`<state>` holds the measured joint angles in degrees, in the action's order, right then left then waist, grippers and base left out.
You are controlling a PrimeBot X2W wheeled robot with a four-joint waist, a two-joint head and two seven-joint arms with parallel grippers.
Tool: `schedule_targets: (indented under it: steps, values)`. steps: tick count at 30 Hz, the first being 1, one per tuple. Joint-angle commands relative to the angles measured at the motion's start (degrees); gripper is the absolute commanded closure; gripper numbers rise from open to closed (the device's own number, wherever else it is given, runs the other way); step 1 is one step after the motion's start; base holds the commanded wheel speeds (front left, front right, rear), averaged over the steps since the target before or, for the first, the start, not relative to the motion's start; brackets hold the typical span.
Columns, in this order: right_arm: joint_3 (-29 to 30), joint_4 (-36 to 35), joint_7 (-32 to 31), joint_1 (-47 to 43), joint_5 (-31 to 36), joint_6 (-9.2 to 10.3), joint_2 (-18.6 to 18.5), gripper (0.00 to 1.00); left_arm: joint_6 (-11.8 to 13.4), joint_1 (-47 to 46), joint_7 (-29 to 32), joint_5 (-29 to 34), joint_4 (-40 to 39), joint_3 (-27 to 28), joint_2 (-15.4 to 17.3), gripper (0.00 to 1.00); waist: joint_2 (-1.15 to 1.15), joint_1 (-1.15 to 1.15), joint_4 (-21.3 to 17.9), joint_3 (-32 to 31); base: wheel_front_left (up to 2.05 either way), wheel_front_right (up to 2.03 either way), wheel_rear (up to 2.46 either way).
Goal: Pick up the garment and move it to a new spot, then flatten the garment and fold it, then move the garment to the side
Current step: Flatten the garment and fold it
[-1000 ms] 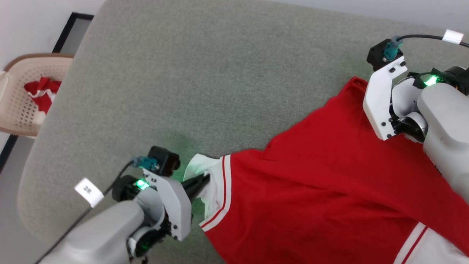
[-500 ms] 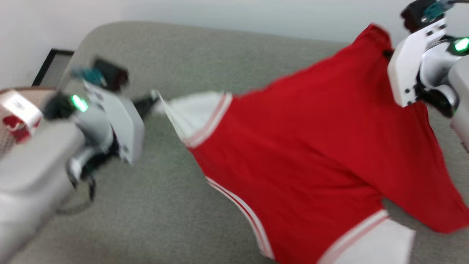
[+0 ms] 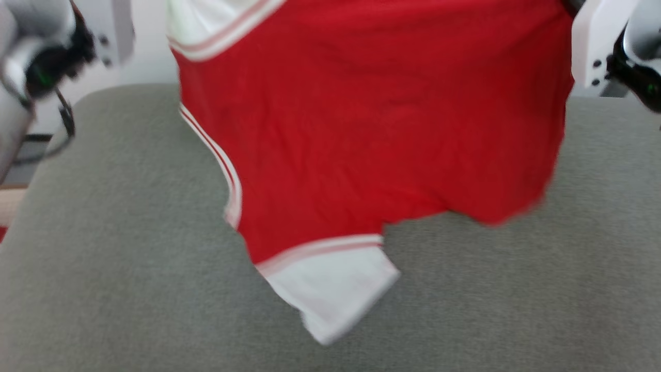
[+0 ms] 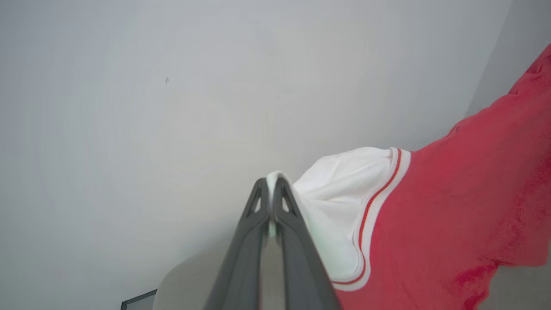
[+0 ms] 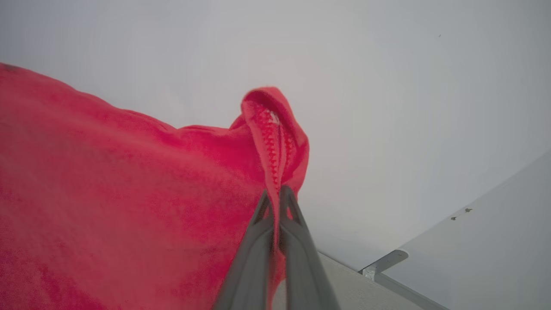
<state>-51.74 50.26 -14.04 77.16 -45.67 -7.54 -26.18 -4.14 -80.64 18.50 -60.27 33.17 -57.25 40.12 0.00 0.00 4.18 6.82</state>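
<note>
The garment (image 3: pixel 361 119), a red jersey with white sleeves and red-white striped trim, hangs in the air above the grey cushioned surface (image 3: pixel 103 268). One white sleeve (image 3: pixel 330 289) dangles lowest. In the left wrist view my left gripper (image 4: pixel 271 183) is shut on the edge of the other white sleeve (image 4: pixel 340 189). In the right wrist view my right gripper (image 5: pixel 275 193) is shut on a red hemmed corner of the garment (image 5: pixel 271 125). In the head view both wrists sit at the top corners, the left wrist (image 3: pixel 46 57) and the right wrist (image 3: pixel 614 51), with the fingertips hidden. No lettering or number faces the cameras.
The grey cushioned surface spreads wide below the hanging cloth. A pale wall (image 4: pixel 172 86) stands behind it. At the far left edge a beige and red sliver (image 3: pixel 5 212) peeks past the cushion.
Both arms have risen, lifting the garment off the surface until it hangs stretched between them. The head camera has tilted up too. Both grips held.
</note>
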Motion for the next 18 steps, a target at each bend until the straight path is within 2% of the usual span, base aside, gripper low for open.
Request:
schedule_targets:
  steps: [1, 7, 10, 15, 18]
  values:
    - [0.7, 0.0, 0.2, 0.8, 0.8, 0.11, 0.5, 1.0, -0.5, -1.9, 0.2, 0.4, 1.7, 0.3, -0.6, 1.0, 0.0, 0.0, -2.4, -1.5, 0.0, 0.0, 0.0]
    - [3.9, 2.2, 1.2, 4.4, 3.5, 0.11, 2.3, 1.0, -2.0, -10.2, -1.9, 2.4, 9.0, 1.0, -3.5, 1.0, 0.0, 0.0, -4.3, 0.4, 0.0, 0.0, 0.0]
    - [6.2, 5.0, 3.7, 7.0, 5.8, 0.11, 3.7, 1.0, -2.4, -14.1, -3.6, 3.6, 12.5, 1.0, -5.1, 1.0, 0.0, 0.0, -5.2, 2.6, 0.0, 0.0, 0.0]
    - [10.6, 12.3, 12.1, 13.2, 11.3, 0.11, 7.1, 1.0, -2.8, -21.0, -9.5, 6.5, 18.1, 1.1, -7.7, 1.0, 0.0, 0.0, -6.5, 8.7, 0.0, 0.0, 0.0]
    - [13.6, 17.2, 19.8, 17.5, 15.1, 0.11, 9.4, 1.0, -2.6, -25.4, -14.7, 8.9, 21.3, 1.2, -9.4, 1.0, 0.0, 0.0, -7.1, 12.8, 0.0, 0.0, 0.0]
